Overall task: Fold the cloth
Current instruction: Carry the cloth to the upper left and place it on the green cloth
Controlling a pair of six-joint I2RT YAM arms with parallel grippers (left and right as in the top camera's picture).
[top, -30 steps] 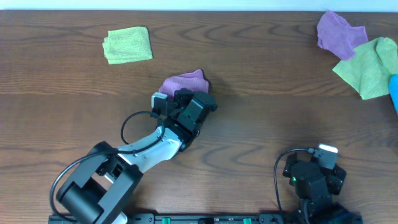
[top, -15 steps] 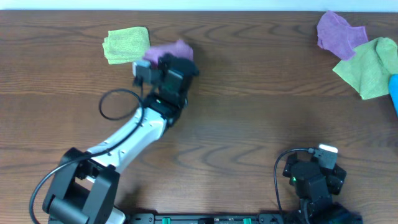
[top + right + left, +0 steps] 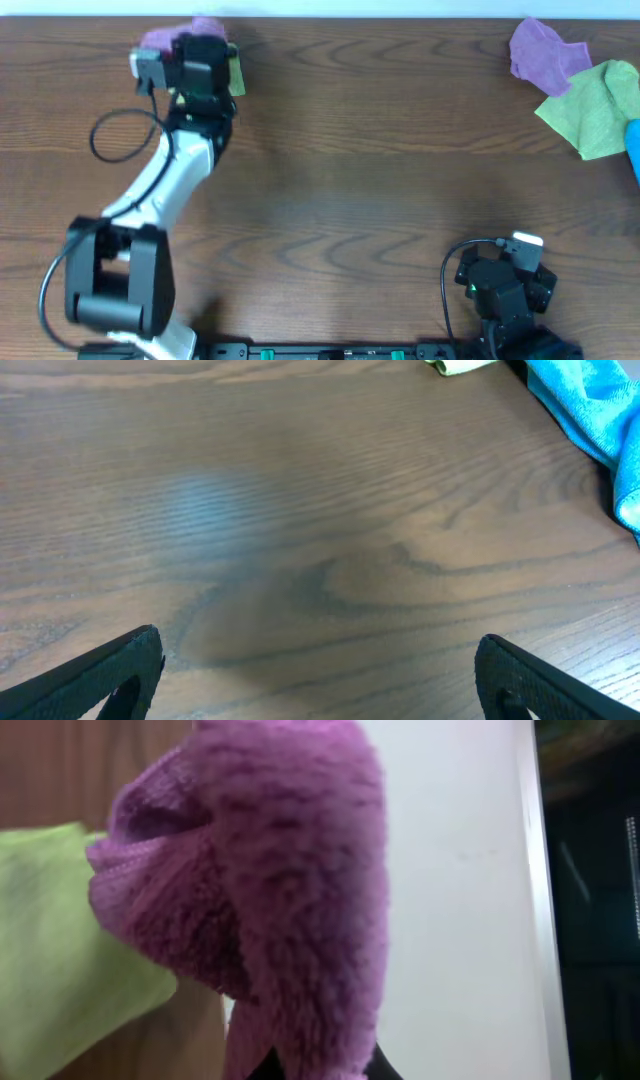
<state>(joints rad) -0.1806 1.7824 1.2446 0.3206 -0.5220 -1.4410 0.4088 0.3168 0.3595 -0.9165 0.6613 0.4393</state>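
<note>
The cloth (image 3: 185, 30), a bunched purple microfibre piece, hangs at the table's far left back edge. My left gripper (image 3: 196, 45) is shut on it. In the left wrist view the cloth (image 3: 270, 890) fills the middle and covers the fingers, whose dark tips just show at the bottom. It is held over a folded lime-green cloth (image 3: 50, 950), mostly hidden under the gripper in the overhead view (image 3: 236, 72). My right gripper (image 3: 505, 285) rests at the front right. It is open (image 3: 320, 670), with bare wood between its fingers (image 3: 120, 670).
A second purple cloth (image 3: 540, 50) and a crumpled lime-green cloth (image 3: 595, 105) lie at the back right. Beside them is a blue cloth (image 3: 634, 150), also in the right wrist view (image 3: 590, 410). A white wall (image 3: 460, 870) runs just behind the table's back edge.
My left arm has swung from the table's middle to the back left with the purple cloth, ending over the folded green cloth. The right arm has not moved.
</note>
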